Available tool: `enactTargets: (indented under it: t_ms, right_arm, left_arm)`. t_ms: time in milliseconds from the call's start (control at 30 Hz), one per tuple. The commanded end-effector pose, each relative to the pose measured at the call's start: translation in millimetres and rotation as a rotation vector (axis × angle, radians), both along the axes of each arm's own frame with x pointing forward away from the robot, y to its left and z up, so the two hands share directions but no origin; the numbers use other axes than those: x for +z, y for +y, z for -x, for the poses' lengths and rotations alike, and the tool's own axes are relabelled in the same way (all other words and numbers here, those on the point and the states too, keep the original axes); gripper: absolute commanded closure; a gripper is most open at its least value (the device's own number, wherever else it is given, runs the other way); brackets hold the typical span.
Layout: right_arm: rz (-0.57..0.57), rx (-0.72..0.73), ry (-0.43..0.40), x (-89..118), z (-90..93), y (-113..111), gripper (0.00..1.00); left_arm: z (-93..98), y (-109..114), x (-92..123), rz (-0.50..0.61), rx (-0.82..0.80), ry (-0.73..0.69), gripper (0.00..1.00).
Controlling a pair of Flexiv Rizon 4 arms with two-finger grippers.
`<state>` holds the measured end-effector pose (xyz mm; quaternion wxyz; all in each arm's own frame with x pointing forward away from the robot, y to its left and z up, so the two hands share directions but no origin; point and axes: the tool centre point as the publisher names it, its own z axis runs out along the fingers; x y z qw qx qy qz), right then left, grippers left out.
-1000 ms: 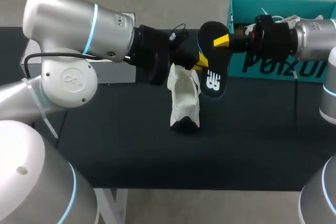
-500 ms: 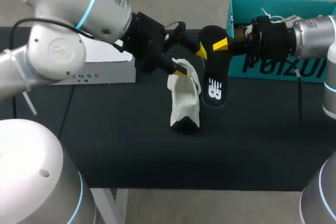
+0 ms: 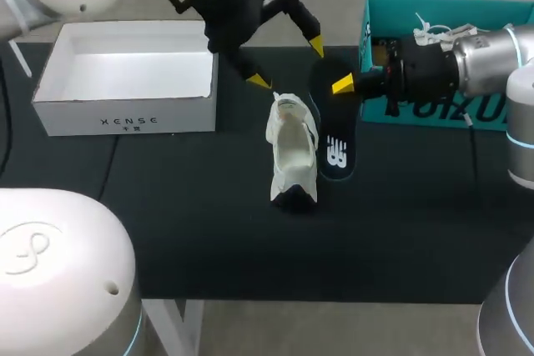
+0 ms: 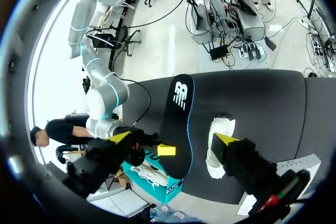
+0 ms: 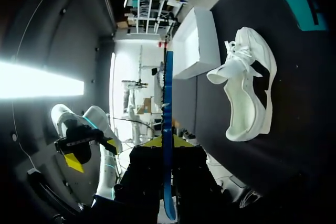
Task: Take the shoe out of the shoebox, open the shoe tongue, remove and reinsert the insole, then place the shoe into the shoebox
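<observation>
The white shoe [image 3: 292,154] lies on the black table [image 3: 167,223], tongue pulled open, heel toward the front edge. Right beside it hangs the black insole [image 3: 332,127], gripped at its toe end by my right gripper [image 3: 344,85], which is shut on it. In the right wrist view the insole [image 5: 167,119] is seen edge-on between the fingers, with the shoe [image 5: 247,98] off to one side. My left gripper [image 3: 287,62] hovers open above the shoe's toe, holding nothing. The left wrist view shows the insole [image 4: 178,119] and shoe [image 4: 219,127] below its spread fingers [image 4: 119,137].
An open white box [image 3: 125,72] stands at the back left. The teal shoebox [image 3: 450,106] stands at the back right, behind my right arm, and also shows in the left wrist view [image 4: 157,177]. The front half of the table holds only the shoe's heel.
My left gripper has opened, let go near the insole, and drawn up and back from the shoe, uncovering the white box. The insole has sunk slightly with the right gripper.
</observation>
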<state>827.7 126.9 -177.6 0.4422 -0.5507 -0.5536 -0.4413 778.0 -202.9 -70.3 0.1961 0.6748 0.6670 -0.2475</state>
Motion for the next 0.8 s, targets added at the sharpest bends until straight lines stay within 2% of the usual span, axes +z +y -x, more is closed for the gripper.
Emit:
enactTargets:
  t_ms: [33,267,467,800]
  right_arm:
    - [0.000,0.003,0.007,-7,-3.5,3,1.00]
    - [0.003,0.014,0.017,-14,-7.8,5,1.00]
    - [-0.004,0.027,0.023,-20,-8.9,9,1.00]
    - [-0.067,0.014,0.019,-20,-8.0,8,1.00]
  left_arm:
    - [-12.4,-14,5,-0.427,-0.085,-0.064,0.00]
    - [-23.4,-22,5,-0.510,-0.130,-0.132,0.00]
    - [-31.2,-27,11,-0.560,-0.098,-0.150,0.00]
    - [-34.4,-38,12,-0.574,-0.114,-0.169,0.00]
